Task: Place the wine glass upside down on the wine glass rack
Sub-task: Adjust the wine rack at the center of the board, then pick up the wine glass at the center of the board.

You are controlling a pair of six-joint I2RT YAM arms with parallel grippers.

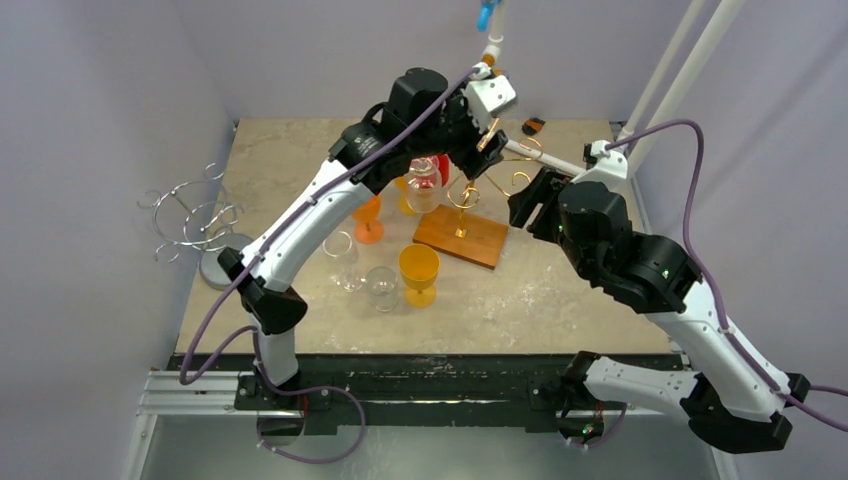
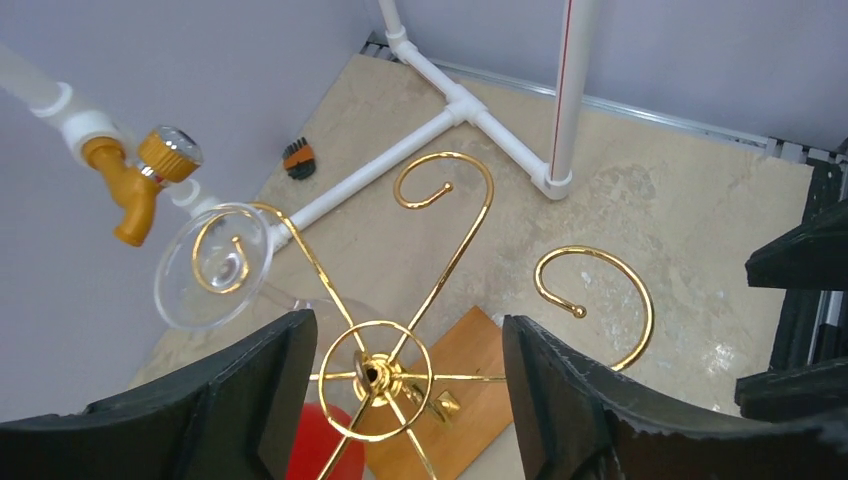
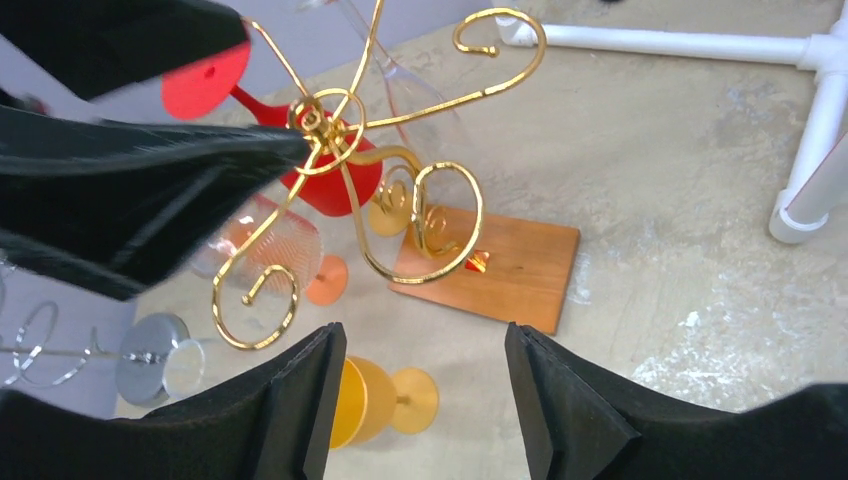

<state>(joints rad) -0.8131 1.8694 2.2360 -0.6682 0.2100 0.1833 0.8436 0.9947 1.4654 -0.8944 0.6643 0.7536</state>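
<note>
We see the left pincer (image 2: 408, 340) above the middle of the golden rack (image 2: 375, 375), with its two fingers apart and nothing clamped between them. The clear wine glass (image 2: 213, 267) hangs upside down on the rack. Its round foot rests on top of one curled hook, to the left of the hub and just beyond the tip of the left finger (image 2: 260, 400). The stem goes down from there, and we cannot tell if it touches that finger.

The right pincer (image 3: 422, 345) is on the right side of the rack, a little nearer to us. Its fingers are also apart and it holds nothing.

The rack stands on a wooden base (image 1: 485, 245) at the middle of the tabletop (image 1: 560, 300). A red glass (image 3: 335, 185) also hangs on the rack, upside down.

Left of the wooden base stand an orange glass (image 1: 368, 220), a yellow goblet (image 1: 419, 270) and two clear glasses (image 1: 340, 255). The goblet and the clear glasses are nearer to us than the orange one. A silver rack (image 1: 195, 225) is at the left edge, well apart from the golden one. A white pipe frame (image 2: 440, 120) lies on the far side.
</note>
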